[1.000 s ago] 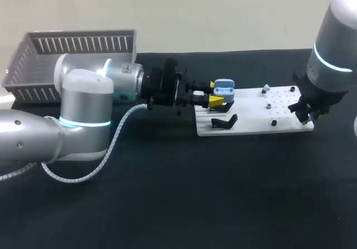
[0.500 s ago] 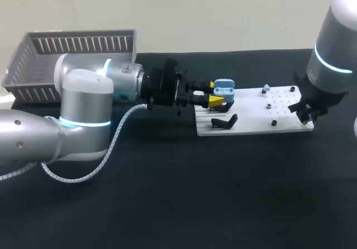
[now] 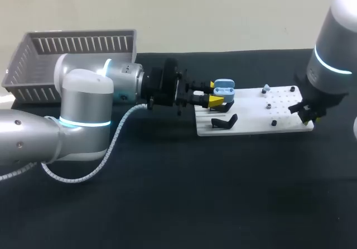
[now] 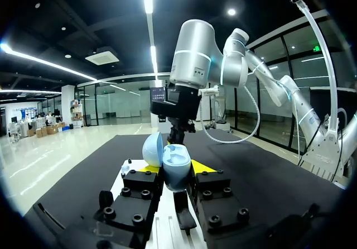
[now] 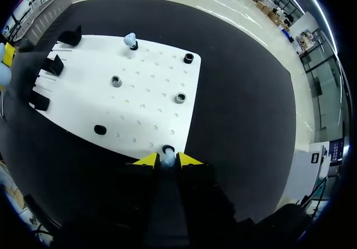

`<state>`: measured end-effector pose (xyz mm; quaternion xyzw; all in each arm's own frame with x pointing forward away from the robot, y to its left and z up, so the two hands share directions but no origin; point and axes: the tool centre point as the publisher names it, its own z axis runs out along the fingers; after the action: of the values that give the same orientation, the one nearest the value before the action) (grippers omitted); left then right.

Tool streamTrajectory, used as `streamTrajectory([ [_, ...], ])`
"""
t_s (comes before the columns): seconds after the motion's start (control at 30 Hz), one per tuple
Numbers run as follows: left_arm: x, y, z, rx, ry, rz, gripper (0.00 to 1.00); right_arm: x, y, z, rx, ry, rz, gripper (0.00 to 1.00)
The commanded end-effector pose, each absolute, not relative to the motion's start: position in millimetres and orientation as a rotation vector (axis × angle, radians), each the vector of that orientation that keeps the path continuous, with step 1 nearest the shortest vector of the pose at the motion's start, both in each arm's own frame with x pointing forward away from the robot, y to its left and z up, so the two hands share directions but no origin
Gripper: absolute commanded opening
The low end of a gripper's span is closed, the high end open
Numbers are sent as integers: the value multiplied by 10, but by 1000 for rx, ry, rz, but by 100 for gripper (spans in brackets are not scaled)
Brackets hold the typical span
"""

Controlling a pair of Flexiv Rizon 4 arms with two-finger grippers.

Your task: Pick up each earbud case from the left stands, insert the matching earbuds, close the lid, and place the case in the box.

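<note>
1. Left gripper [image 4: 174, 177]: reaches in level over the left end of the white board [image 3: 254, 115]. Its fingers are pressed from both sides against the blue earbud case [image 4: 177, 164].
2. Earbud case: held upright between the left fingers, above the board's left end. Its lid [image 4: 152, 150] is swung open, showing the two hollows inside.
3. Right gripper [image 5: 167, 162]: points down at the board's near right corner. Its two yellow tips pinch a pale blue earbud [image 5: 167, 157].
4. Earbud: sits on a black peg at the board's edge, between the right fingertips.
5. Second earbud [image 5: 130, 38]: pale blue, on its own peg at the board's far side, well apart from the right gripper.
6. Board: white, perforated, lying flat on the black table [image 3: 178, 193]. It carries several bare black pegs [image 5: 180, 97] on its right half.
7. Black stands [image 3: 225, 121]: on the board's left end, just beside and below the held case.
8. Gray slatted box [image 3: 72, 51]: at the table's far left corner, behind the left arm, well apart from the board.
</note>
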<state>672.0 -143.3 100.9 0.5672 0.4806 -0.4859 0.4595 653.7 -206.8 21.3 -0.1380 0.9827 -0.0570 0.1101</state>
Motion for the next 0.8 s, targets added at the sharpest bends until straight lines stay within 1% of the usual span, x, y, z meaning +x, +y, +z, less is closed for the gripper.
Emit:
streamTrajectory([
  [0.03, 6711, -1431, 998, 1392, 1180, -1193, 0, 6508, -2048, 282, -396, 2876, -187, 0],
  [0.33, 6711, -1431, 998, 1392, 1180, -1193, 0, 6291, -1962, 718, -256, 2898, -155, 0],
  [0.6, 6711, -1431, 998, 1392, 1180, -1193, 0, 6011, -1572, 1137, -259, 2930, -10, 0],
  [0.63, 6711, -1431, 998, 1392, 1180, -1193, 0, 5981, -1510, 1173, -276, 2926, 4, 0],
  [0.8, 6711, -1431, 998, 1392, 1180, -1193, 0, 5981, -1510, 1173, -276, 2926, 4, 0],
])
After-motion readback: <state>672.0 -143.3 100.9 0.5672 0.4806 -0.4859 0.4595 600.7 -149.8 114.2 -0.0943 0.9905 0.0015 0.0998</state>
